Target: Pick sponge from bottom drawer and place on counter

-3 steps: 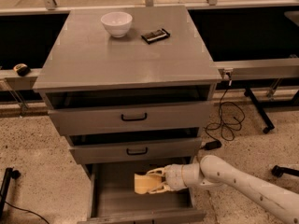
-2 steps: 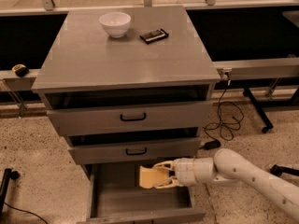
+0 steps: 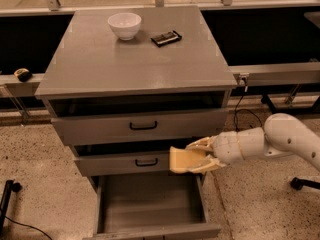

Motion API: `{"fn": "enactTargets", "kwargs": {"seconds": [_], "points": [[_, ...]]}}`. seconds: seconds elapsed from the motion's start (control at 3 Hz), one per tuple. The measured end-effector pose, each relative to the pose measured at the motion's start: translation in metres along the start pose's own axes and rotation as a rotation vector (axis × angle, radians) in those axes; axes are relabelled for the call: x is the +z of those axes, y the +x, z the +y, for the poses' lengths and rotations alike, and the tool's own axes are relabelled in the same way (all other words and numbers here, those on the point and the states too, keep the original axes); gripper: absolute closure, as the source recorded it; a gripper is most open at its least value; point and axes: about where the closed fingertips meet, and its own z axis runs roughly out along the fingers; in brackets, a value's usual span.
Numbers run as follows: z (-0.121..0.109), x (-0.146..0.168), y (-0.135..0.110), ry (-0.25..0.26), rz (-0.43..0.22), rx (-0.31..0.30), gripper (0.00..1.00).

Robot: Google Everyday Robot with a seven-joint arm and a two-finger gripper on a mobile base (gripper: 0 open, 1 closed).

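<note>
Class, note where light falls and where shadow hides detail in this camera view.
Camera view: overhead light leaves a soft sheen on the flat grey metal counter; the gaps above the two upper drawers are black; the open grey bottom drawer is dim inside; the tool, above that drawer's right side, gripping the pale yellow foam sponge, is evenly lit.

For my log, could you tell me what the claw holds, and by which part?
The claw, before the grey metal middle drawer, grips the pale yellow foam sponge by its right end.
</note>
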Motion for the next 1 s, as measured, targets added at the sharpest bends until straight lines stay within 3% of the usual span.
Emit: {"fn": "enactTargets", "kwargs": {"seconds": [0.33,0.67,1.0], "points": [[0.0,-0.003,0.001,-0.008,0.008,0.022,1.0],[-0.023,-0.005,-0.015,-0.033,0.078,0.028,1.0],[-0.07,-0.008,-0.065,-0.027,0.18,0.028,1.0]]}}
